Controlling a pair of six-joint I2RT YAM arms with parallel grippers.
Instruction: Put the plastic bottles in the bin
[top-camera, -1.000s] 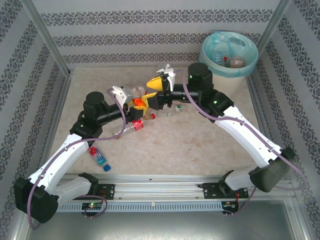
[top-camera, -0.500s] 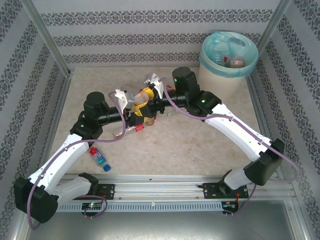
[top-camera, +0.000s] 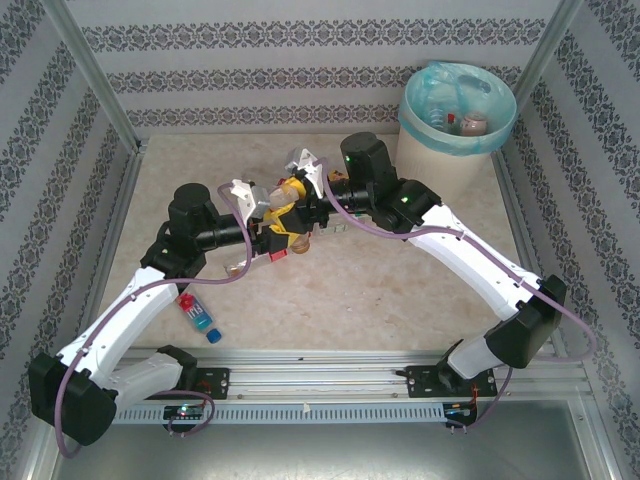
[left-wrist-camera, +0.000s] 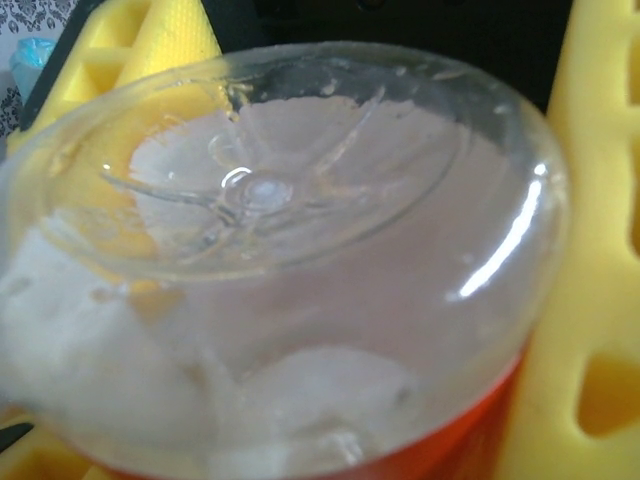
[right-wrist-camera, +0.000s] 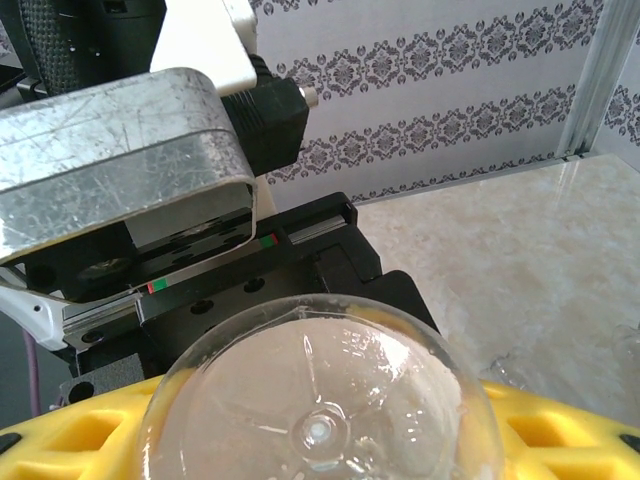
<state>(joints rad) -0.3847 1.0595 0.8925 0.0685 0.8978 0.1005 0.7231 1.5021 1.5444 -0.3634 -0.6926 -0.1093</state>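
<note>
Swinging in from 1 o'clock, the right end effector narrows around a clear bottle at centre, grip unconfirmed; the left end effector clamps the same orange-labelled bottle. The bottle awaits the bin, 1 o'clock.

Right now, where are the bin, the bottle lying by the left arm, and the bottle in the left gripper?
bin (top-camera: 455, 165): top view, cream wall.
lying bottle (top-camera: 198, 318): top view, blue label.
held bottle (left-wrist-camera: 270, 190): left wrist view, clear base.
</note>
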